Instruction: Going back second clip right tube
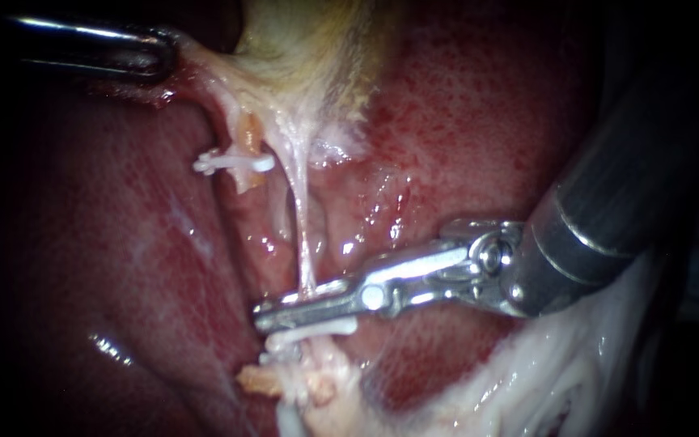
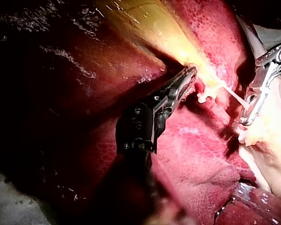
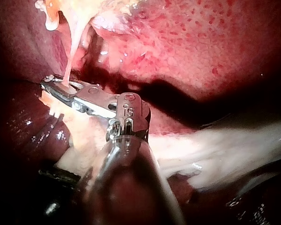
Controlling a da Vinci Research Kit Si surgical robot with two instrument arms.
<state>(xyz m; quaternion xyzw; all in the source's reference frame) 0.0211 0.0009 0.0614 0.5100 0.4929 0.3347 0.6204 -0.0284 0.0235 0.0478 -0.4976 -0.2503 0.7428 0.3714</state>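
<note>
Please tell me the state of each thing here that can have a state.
Left instrument: shut on the gallbladder.
Gallbladder: gripped, stretched.
Right instrument: open, right tube between.
Right tube: taut, thin, uncut.
Upper clip: closed across the left tube.
Lower clip: closed, just under the right instrument.

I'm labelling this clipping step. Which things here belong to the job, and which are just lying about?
In the job: right instrument; right tube; lower clip on that tube; left instrument, holding the gallbladder taut.
Just lying about: liver; upper clip on the left stump.
</note>
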